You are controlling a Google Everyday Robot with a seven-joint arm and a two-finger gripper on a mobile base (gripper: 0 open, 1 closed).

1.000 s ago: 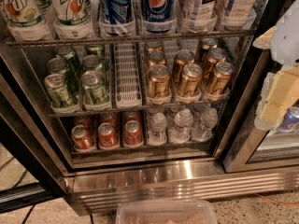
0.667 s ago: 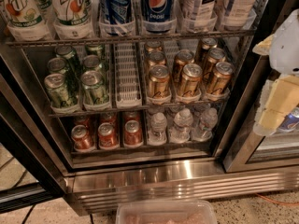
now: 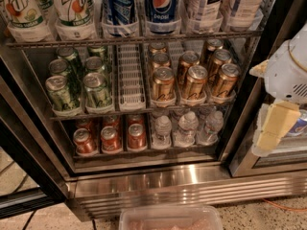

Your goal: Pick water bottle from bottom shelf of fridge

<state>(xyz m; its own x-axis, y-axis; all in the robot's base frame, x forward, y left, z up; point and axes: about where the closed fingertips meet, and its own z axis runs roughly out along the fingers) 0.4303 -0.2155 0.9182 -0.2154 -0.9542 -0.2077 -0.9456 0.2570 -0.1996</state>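
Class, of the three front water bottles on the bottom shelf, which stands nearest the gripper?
The rightmost water bottle, at the row's right end. The gripper hangs right of it; the other two stand further left.

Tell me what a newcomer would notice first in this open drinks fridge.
Probably the gold cans on the middle wire shelf, right of the green cans. Below them, small clear ribbed water bottles stand on the bottom shelf beside orange-red cans. The robot's white-and-cream gripper hangs at the right edge, away from the shelves.
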